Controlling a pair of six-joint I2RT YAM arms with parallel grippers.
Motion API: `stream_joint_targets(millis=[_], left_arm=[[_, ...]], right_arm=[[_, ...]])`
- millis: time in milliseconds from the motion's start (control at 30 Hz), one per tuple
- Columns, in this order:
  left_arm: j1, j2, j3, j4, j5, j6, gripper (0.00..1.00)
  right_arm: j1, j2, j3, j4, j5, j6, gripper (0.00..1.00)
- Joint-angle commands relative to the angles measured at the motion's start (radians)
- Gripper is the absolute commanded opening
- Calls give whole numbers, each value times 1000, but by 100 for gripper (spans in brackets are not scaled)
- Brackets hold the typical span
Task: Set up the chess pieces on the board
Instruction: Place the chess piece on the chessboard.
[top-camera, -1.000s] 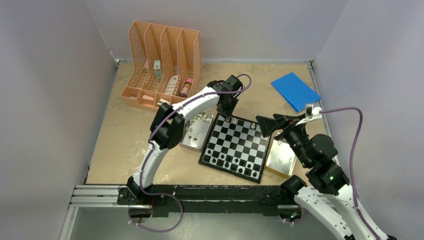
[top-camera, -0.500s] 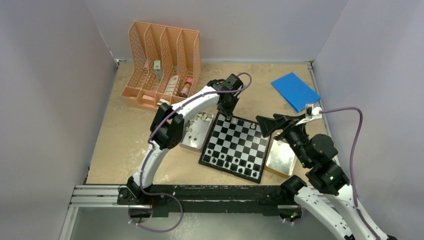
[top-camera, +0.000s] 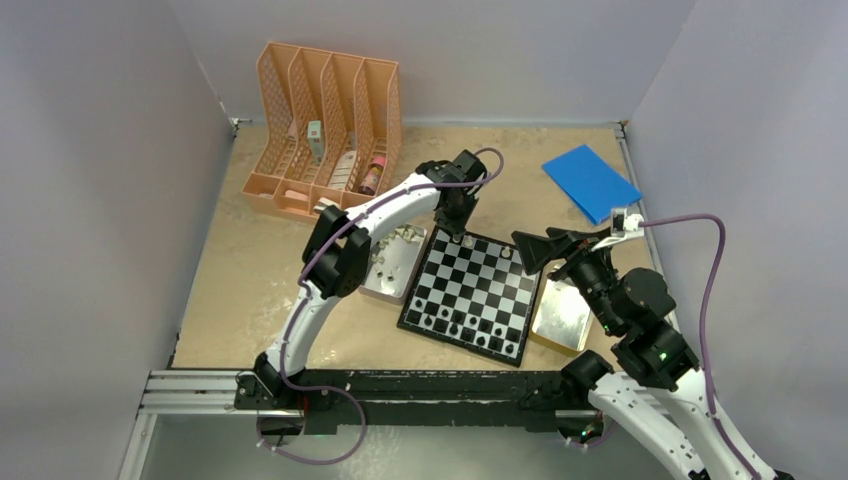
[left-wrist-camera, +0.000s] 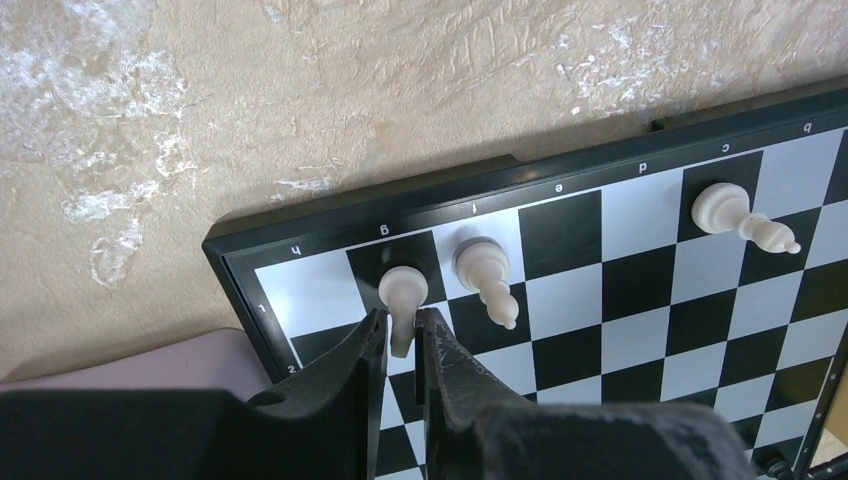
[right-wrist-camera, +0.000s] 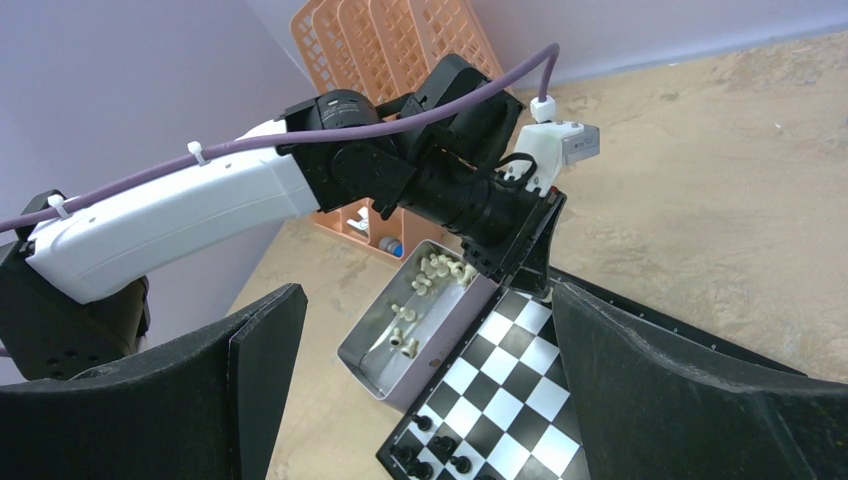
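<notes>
The board (top-camera: 480, 281) lies in the middle of the table. My left gripper (top-camera: 458, 236) is at its far left corner. In the left wrist view the gripper (left-wrist-camera: 400, 325) is shut on a white chess piece (left-wrist-camera: 402, 289) that stands on a dark square in the edge row. Two more white pieces (left-wrist-camera: 482, 265) (left-wrist-camera: 722, 208) stand in that row. Several black pieces (top-camera: 460, 322) line the near rows. My right gripper (top-camera: 530, 250) hovers open above the board's right edge, and its wide-apart fingers (right-wrist-camera: 250, 360) have nothing between them.
A metal tin (top-camera: 392, 262) with several white pieces lies against the board's left side, seen again as the tin (right-wrist-camera: 415, 330) in the right wrist view. Another tin (top-camera: 562, 315) lies at the board's right. An orange file rack (top-camera: 325, 130) stands at the back left and a blue sheet (top-camera: 590, 182) at the back right.
</notes>
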Motion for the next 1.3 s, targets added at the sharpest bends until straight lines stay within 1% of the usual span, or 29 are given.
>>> stream_joint_targets(millis=[0, 100, 233, 400, 567, 700, 833, 967, 1100, 1267], left_arm=[[-5, -4, 41, 6, -5, 17, 17], [-5, -6, 42, 6, -5, 17, 19], [-5, -9, 43, 9, -5, 24, 26], [-5, -29, 49, 14, -6, 22, 27], [-5, -99, 27, 52, -13, 17, 28], [-5, -180, -45, 91, -37, 12, 29], [-3, -261, -120, 113, -92, -2, 28], [1, -329, -202, 118, -127, -18, 25], [27, -411, -313, 133, -126, -43, 21], [81, -513, -468, 166, -115, -57, 20]], right_arm=[[5, -6, 8, 56, -11, -17, 95], [5, -5, 7, 56, -11, -17, 95], [5, -5, 5, 59, -11, -17, 95], [5, 0, 9, 55, -10, -16, 95], [5, 2, 6, 58, -5, -15, 95], [5, 6, 5, 57, -5, -15, 95], [5, 8, 2, 62, -5, -15, 95], [5, 11, 5, 57, -7, -15, 95], [5, 6, 4, 56, -8, -15, 95], [5, 5, 3, 60, -13, -15, 95]])
